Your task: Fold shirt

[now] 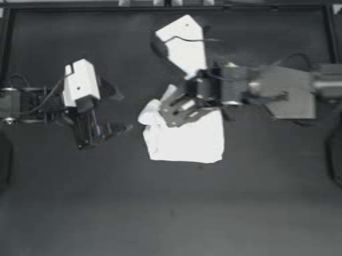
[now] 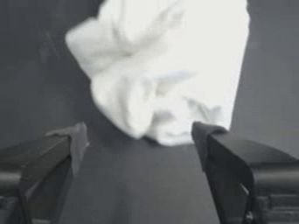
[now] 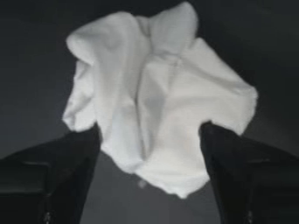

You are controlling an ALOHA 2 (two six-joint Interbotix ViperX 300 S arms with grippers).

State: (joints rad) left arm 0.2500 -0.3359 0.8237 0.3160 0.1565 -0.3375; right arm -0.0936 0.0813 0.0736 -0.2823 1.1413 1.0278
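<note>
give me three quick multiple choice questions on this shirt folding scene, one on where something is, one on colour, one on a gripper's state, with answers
1. Where is the right gripper in the top view?
A. over the upper part of the plain white soft-cloth T-shirt
B. parked at the table's right edge
C. down at the near edge of the table

2. What colour is the tabletop?
A. white
B. dark grey
C. bright yellow

3. How do the left gripper's jaws stand in the left wrist view?
A. shut on the shirt
B. shut on nothing
C. open, with the shirt beyond them

Answers:
1. A, the right arm reaches in from the right and its gripper lies over the cloth's upper part.
2. B, the bare table around the shirt is dark.
3. C, both jaws stand wide apart with bare table between them and the crumpled cloth farther off.
</note>
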